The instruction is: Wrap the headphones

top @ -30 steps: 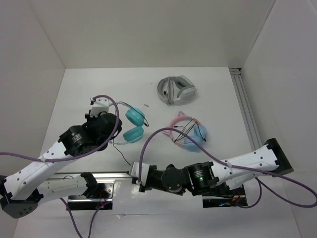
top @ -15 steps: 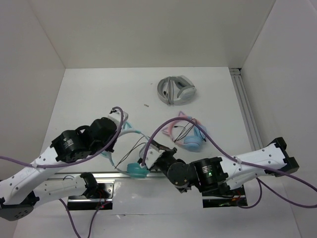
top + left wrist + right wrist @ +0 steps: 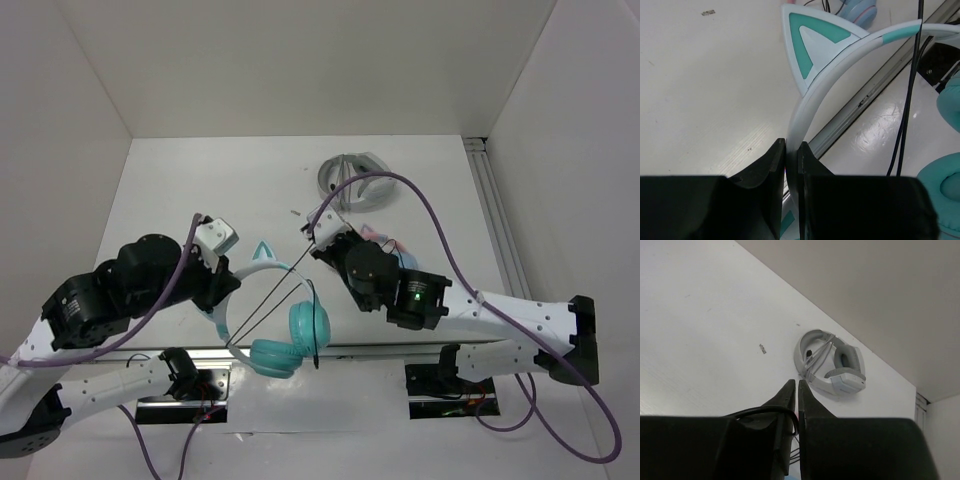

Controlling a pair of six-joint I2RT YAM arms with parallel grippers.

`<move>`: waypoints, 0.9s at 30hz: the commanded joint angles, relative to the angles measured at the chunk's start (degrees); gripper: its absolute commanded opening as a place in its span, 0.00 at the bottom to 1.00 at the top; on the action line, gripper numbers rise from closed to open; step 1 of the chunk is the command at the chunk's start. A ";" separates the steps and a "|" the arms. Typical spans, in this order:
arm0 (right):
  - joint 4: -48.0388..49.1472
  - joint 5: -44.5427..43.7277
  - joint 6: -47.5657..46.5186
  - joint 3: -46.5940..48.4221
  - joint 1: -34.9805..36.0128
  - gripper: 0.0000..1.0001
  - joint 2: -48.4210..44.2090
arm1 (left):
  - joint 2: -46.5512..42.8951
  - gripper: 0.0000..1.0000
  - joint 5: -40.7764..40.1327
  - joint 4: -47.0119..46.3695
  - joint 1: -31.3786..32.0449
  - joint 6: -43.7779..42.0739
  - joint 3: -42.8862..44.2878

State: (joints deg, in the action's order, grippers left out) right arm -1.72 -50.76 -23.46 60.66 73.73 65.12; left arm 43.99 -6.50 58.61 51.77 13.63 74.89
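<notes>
My left claw is clamped narrow on the headband of the headphones. They hang in the air over the near edge of the surface, with the cups dangling low. My right claw is almost closed and, as far as I can tell from a poor angle, pinches the black cable, which runs taut up from the cups.

My worry is that this pinch looks slight, so the cable could slip out and the loop fall slack. If I pull harder, the band may twist in the left claw. The dangling cups could also catch the metal rail below them.

Room is tight on my right, where the pink headphones sit just beside that arm and the grey headphones lie beyond. The far left shows bare surface to work over.
</notes>
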 commanded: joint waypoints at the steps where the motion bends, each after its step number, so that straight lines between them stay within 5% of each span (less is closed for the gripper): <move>1: -0.22 7.50 4.91 1.65 -6.14 0.14 -0.87 | -2.06 0.00 5.71 4.23 0.18 -2.38 1.92; 5: -1.54 21.02 7.03 0.95 -11.15 0.23 -0.87 | -2.59 0.00 3.52 4.76 0.18 -1.85 4.29; 10: 5.38 50.16 13.61 -5.01 -19.40 0.35 -2.72 | -1.10 0.00 0.88 4.76 0.18 1.57 12.10; 18: 26.31 58.76 21.96 -13.72 -20.21 0.21 7.29 | 0.84 0.00 -4.39 2.75 0.18 5.00 18.35; 27: 44.41 67.10 29.00 -16.45 -21.26 0.21 18.62 | 1.36 0.00 -5.71 1.42 0.18 7.46 20.12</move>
State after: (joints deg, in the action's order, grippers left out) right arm 29.47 11.60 2.04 44.18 52.84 81.84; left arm 45.23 -10.98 66.13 51.81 17.04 93.43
